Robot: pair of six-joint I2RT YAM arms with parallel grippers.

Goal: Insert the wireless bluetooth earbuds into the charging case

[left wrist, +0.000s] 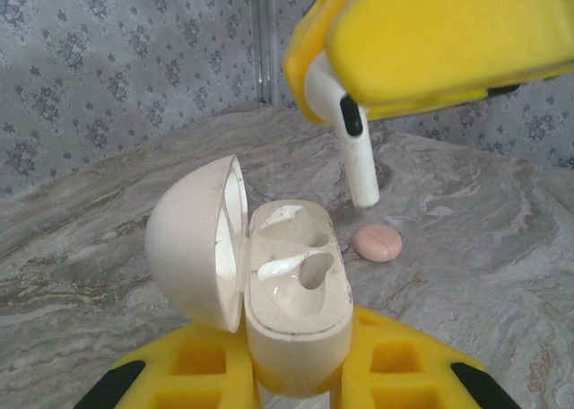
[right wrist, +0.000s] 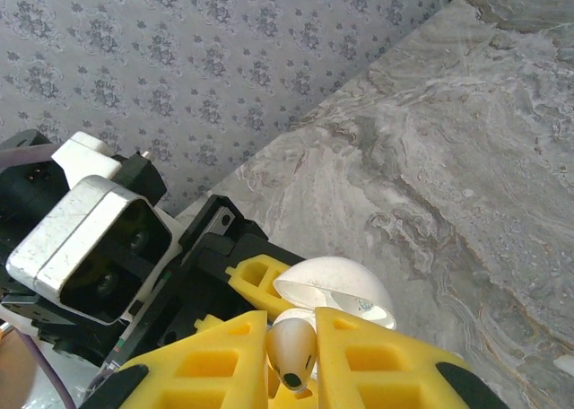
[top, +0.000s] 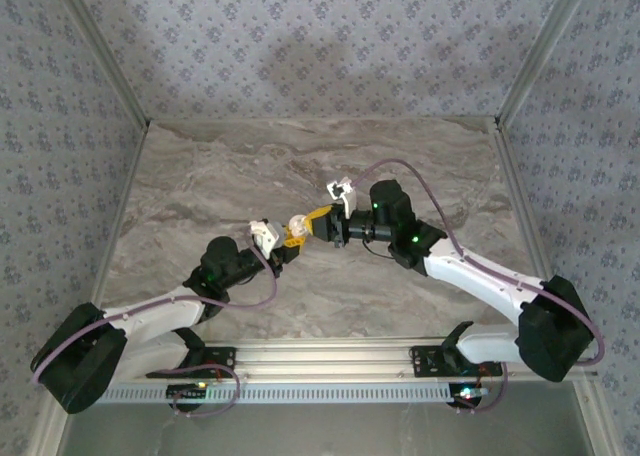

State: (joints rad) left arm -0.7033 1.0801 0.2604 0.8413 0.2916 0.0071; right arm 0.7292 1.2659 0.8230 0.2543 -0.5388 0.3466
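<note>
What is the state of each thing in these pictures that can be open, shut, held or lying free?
charging case: lid open, held upright by the left gripper
earbud: held stem down by the right gripper, above the case, not yet inserted
left gripper: shut on the charging case
right gripper: shut on the earbud
pink disc: lying free on the table

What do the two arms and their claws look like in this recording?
The left arm and right arm have white links, black joints with green lights, and looping mauve cables. The left claw and right claw have yellow cut-out fingers beside white cameras.
</note>
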